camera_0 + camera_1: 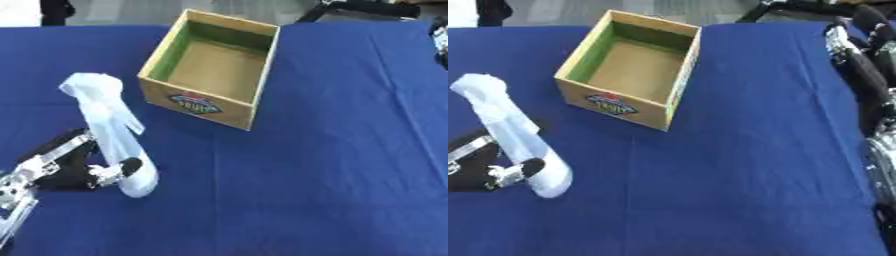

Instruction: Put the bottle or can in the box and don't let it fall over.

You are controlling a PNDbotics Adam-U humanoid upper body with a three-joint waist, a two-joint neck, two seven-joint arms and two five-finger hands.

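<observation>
1. Between my left hand's open fingers the bottle (109, 130) looks like pale, translucent plastic, smooth with a dull sheen.
2. My left hand itself is matt black casing with bright silver metal at the joints.
3. Under my hand, the tablecloth (306, 190) is deep blue cloth, matt, with faint creases.
4. Beyond my hand, the box (210, 67) looks like plain cardboard or thin wood, matt tan inside, two inner walls green, with a glossy printed label (195, 104) on its near side.

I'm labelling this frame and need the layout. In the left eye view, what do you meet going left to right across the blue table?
The robot's black and silver left hand, open round the pale translucent plastic bottle → the open wooden box with green inner walls → bare blue tablecloth.
</observation>
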